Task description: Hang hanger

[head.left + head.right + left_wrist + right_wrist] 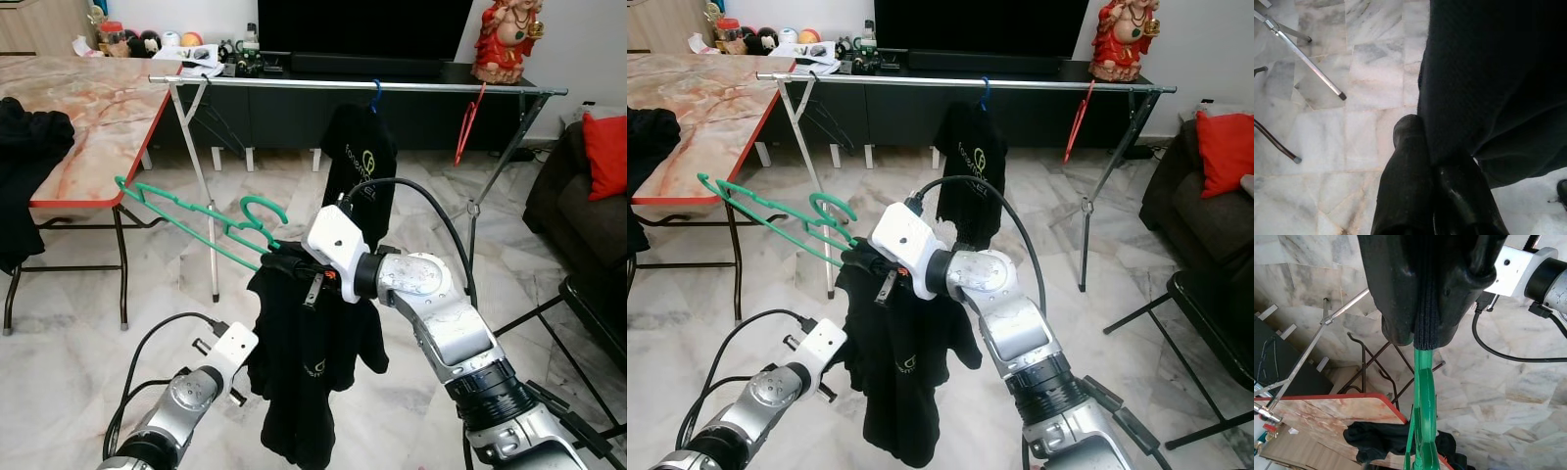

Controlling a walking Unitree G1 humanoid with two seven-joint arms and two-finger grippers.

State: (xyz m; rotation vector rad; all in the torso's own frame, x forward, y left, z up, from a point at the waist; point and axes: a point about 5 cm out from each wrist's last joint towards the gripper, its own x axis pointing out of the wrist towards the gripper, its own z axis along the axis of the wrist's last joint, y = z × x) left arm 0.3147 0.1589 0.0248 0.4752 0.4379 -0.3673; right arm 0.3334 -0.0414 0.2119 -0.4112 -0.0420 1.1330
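Green hanger [201, 217] in right end effector [279, 260]

Marble-topped table [88, 108] with a red edge stands at the left, dark clothing [24, 166] draped over its near corner. Behind it, clutter of jars and balls [147, 41] sits by the wall. A colourful statue [506, 39] sits on the low black cabinet [294, 108], and a red cushion [607, 152] rests on the dark sofa [563, 191] at right, over pale marble floor tiles [78, 372].

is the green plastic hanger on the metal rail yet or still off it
Off it. The green plastic hanger sticks out sideways from the right gripper, shut on it with a black shirt, well short of the metal rail.
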